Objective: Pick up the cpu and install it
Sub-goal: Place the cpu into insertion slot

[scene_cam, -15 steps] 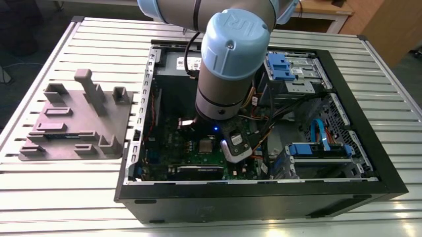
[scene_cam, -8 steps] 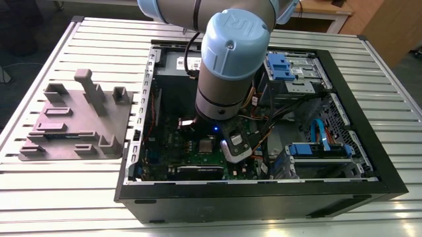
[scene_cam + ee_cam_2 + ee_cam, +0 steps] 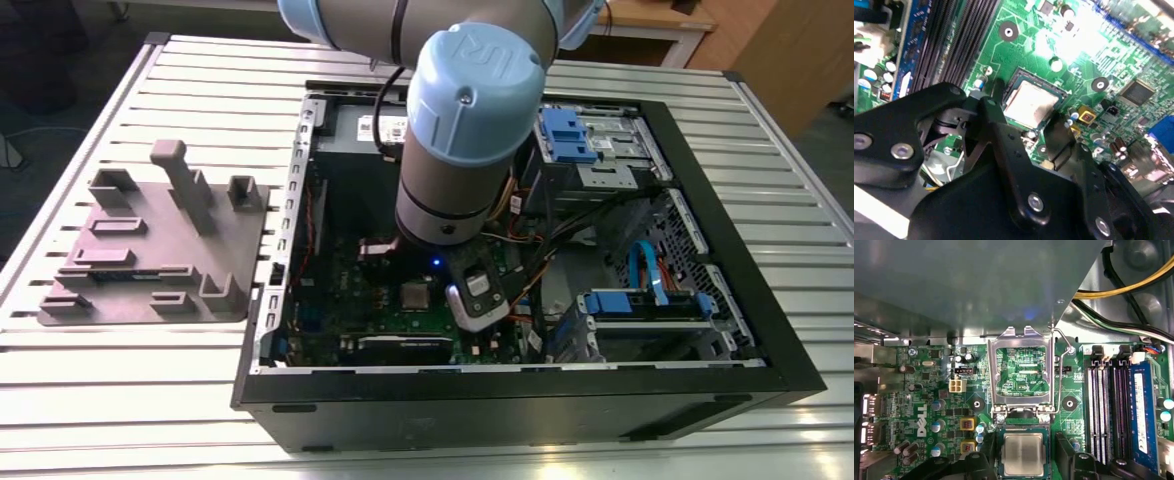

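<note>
Already cpu (image 3: 1024,454) in socket (image 3: 1001,440), hand (image 3: 1023,460) spread astride it.

**Concealed, cropped and unclear items**

- tool (image 3: 1024,462): fingers (image 3: 1068,462) cut off by the picture's edge in the first wrist view.
- cpu (image 3: 1024,454): surface detail blurred in the second wrist view.
- motherboard (image 3: 334,300): much of it hidden by the arm (image 3: 461,130) in the exterior view.
- grey surface (image 3: 979,285): blurred, unidentifiable.
- bench (image 3: 107,400): cut off at the exterior view's left, right and lower edges.

White lettering dots the motherboard (image 3: 929,405); a raised logo marks the arm's blue cap (image 3: 477,62).
</note>
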You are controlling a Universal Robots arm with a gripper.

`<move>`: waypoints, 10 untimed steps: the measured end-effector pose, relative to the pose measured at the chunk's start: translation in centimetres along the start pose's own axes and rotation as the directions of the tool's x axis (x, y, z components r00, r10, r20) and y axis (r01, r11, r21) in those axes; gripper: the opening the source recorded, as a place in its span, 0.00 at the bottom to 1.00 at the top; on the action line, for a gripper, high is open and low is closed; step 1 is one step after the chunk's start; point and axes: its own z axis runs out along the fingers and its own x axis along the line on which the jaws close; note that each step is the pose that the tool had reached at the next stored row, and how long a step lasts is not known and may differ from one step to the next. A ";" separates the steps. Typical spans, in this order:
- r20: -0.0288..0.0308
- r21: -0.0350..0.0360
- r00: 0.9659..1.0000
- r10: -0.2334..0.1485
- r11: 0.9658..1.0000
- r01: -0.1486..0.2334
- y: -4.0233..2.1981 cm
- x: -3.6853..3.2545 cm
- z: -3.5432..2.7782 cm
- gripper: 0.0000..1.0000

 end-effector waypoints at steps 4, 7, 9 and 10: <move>0.000 0.000 1.000 0.000 1.000 0.000 0.08 0.04 -0.74 0.59; 0.000 0.000 1.000 0.000 1.000 0.000 0.13 0.06 -1.25 0.59; 0.000 0.000 1.000 0.000 1.000 0.000 0.15 0.07 -1.46 0.59; 0.000 -0.001 1.000 0.000 1.000 0.000 0.15 0.07 -1.48 0.59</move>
